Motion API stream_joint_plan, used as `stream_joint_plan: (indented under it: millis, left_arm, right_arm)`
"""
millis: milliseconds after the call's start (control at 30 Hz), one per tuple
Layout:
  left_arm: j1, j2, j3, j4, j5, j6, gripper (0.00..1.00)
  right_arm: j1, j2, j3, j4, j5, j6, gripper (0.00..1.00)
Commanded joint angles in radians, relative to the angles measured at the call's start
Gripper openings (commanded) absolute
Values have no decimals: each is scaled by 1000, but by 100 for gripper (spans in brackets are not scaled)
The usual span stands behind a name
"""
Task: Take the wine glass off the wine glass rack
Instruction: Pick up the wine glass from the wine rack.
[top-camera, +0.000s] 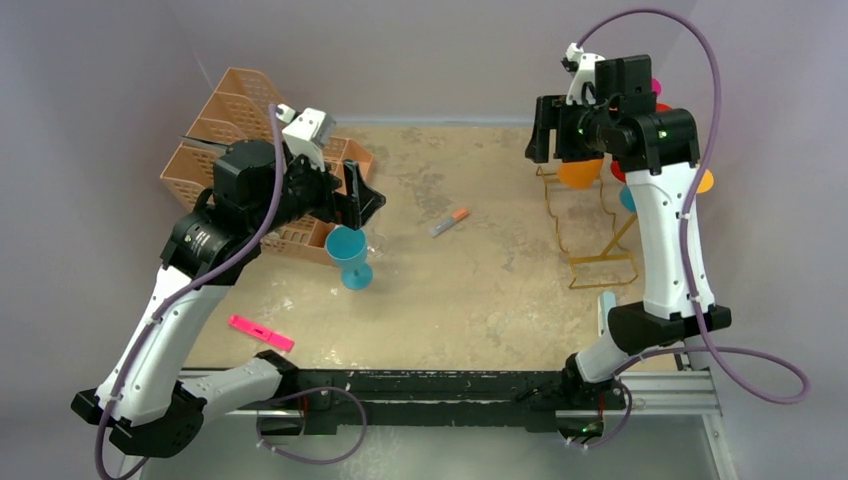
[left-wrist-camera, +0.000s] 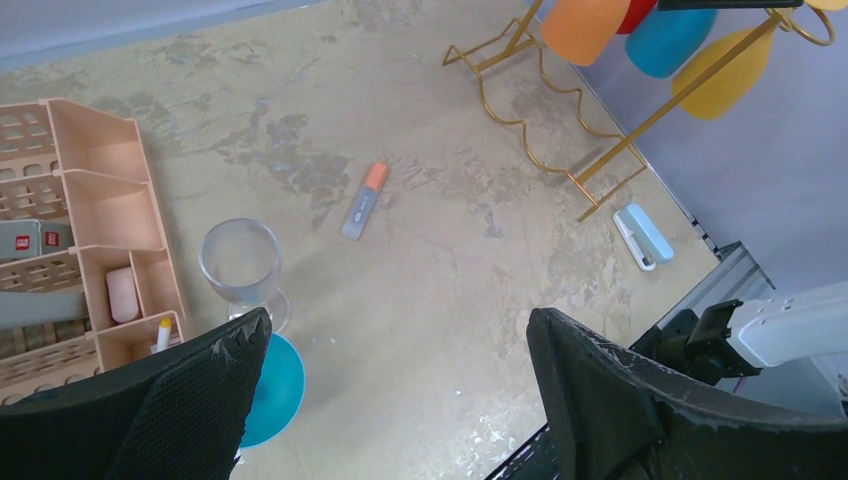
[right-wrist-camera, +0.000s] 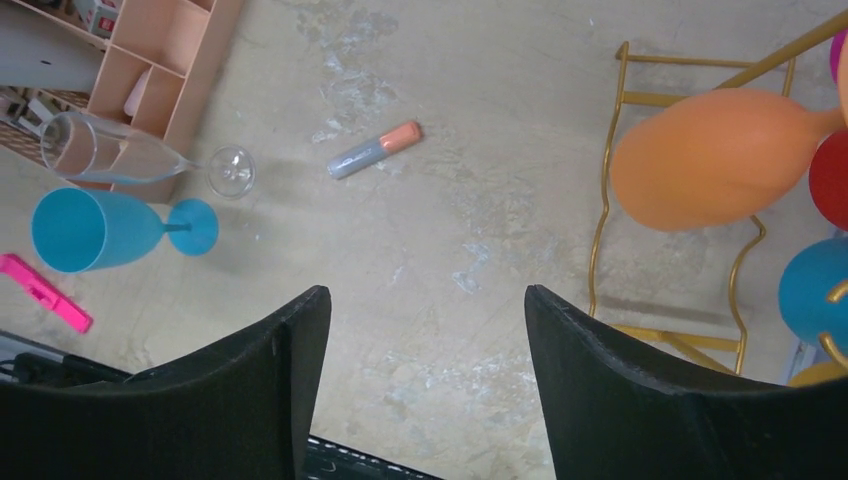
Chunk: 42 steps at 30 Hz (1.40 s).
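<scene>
At 2 o'clock on the mottled tan table (top-camera: 480, 300): a tall, thin gold wire wine glass rack (left-wrist-camera: 650, 125) on a rectangular wire base. Carries plastic glasses upside down from its looped hooks: an orange wine glass (right-wrist-camera: 715, 160) on the side facing table centre, then a red glass (right-wrist-camera: 830, 180), a blue hanging glass (right-wrist-camera: 815, 290) and a yellow glass (left-wrist-camera: 725, 75). On the rack and untouched, the orange one.

Near it, toward 10 o'clock in the top view: the right gripper (right-wrist-camera: 425, 305), black fingers apart, nothing between them, clear of glass and wire.

At 9 o'clock of the table: the left gripper (left-wrist-camera: 400, 325), fingers spread wide and empty, raised over a teal plastic goblet (top-camera: 350, 255) standing upright, with a clear wine glass (left-wrist-camera: 240, 262) just beside it. At 10 o'clock, a peach plastic lattice organiser (top-camera: 215, 130).

Near table centre, a grey highlighter with an orange cap (top-camera: 450, 222). At 8 o'clock, a pink box cutter. At 4 o'clock, just off the rack's base, a small pale-blue stapler (left-wrist-camera: 643, 235).
</scene>
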Motion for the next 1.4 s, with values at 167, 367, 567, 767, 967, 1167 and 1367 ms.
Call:
stream_joint_plan:
  millis: [167, 367, 567, 767, 967, 1167, 1367]
  left_arm:
    - [-3, 12, 26, 41, 56, -34, 98]
    - [-2, 16, 23, 44, 59, -36, 98]
    - [-2, 28, 23, 48, 58, -34, 98]
    - [-3, 39, 25, 60, 73, -34, 98]
    - [-3, 45, 19, 81, 80, -39, 99]
    - [-3, 66, 15, 110, 117, -51, 99]
    - [-2, 92, 31, 102, 203, -42, 99]
  right_arm:
    - [-60, -35, -6, -80, -111, 19, 73]
    - [-82, -54, -38, -75, -115, 28, 72]
    - [-94, -71, -46, -75, -122, 30, 69]
    - [-102, -75, -27, -85, -100, 14, 68]
    - [-101, -134, -82, -20, -57, -5, 76]
    - [-100, -165, -109, -13, 47, -29, 78]
    - [-101, -135, -51, -40, 48, -22, 77]
